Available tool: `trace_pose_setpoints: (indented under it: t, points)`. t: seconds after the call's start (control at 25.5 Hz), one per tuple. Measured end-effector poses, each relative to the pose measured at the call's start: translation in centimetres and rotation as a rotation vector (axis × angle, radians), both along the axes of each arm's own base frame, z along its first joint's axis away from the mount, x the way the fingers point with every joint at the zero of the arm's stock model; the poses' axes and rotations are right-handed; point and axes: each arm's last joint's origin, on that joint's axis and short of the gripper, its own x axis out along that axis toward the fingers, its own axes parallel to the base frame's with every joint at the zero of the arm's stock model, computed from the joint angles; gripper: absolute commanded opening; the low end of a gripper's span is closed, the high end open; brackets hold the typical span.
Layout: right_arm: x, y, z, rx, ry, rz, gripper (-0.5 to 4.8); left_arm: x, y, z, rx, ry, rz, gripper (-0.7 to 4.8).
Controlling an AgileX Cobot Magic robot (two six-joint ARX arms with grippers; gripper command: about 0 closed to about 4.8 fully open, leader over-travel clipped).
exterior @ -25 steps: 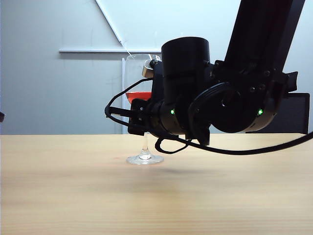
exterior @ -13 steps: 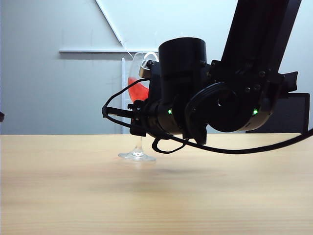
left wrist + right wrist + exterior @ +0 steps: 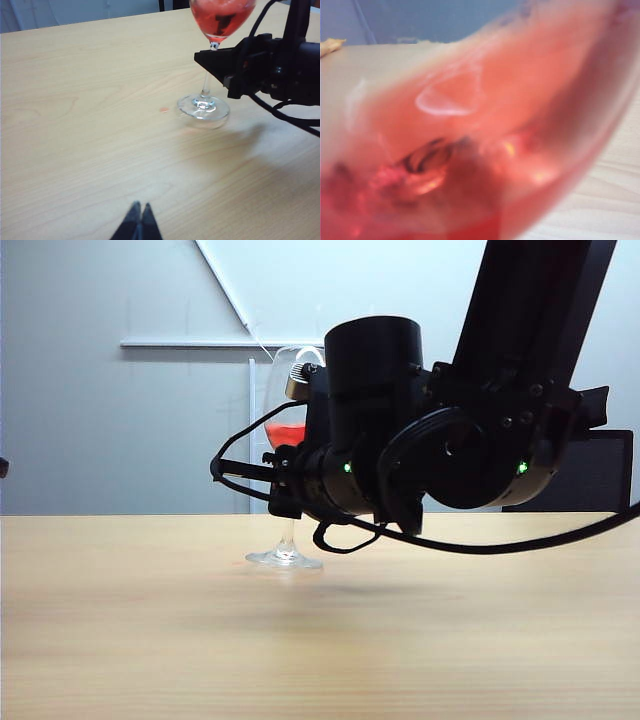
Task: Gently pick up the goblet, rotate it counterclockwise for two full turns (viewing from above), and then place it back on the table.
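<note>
light wood-grain table [image 3: 90, 125] fills the view, and on it the goblet [image 3: 205, 102] rests by its round foot, red liquid in the bowl. a tiny reddish speck [image 3: 163, 110] lies just beside the foot.

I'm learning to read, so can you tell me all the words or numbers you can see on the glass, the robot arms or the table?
There are none to read.
The goblet is plain glass with red liquid, no print.
The right gripper, shut on the goblet's stem, is plain black; its arm shows only small green lights.
The left gripper, shut over the table, is bare too.
The right wrist view is too blurred to show any text.
</note>
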Motion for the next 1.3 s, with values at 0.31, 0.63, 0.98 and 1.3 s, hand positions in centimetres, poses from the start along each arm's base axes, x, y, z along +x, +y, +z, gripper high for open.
trace_pose_setpoints:
  t: [0.31, 0.63, 0.98, 1.3]
  points:
    - [-0.2, -0.3, 2.3, 0.116, -0.008, -0.003, -0.07, 0.0, 0.0, 0.1, -0.005, -0.01, 0.0, -0.05]
    - [-0.3, -1.1, 4.9, 0.173, 0.068, 0.003, -0.07, -0.2, 0.1, 0.5, -0.026, -0.049, 0.0, -0.05]
    - [1.4, -1.9, 8.0, -0.101, 0.128, -0.014, -0.07, -0.4, 0.2, 0.8, -0.044, -0.083, 0.0, -0.05]
    - [0.7, -0.2, 8.9, -0.366, 0.061, 0.052, -0.07, -0.4, 0.2, 0.8, -0.043, -0.082, 0.0, -0.05]
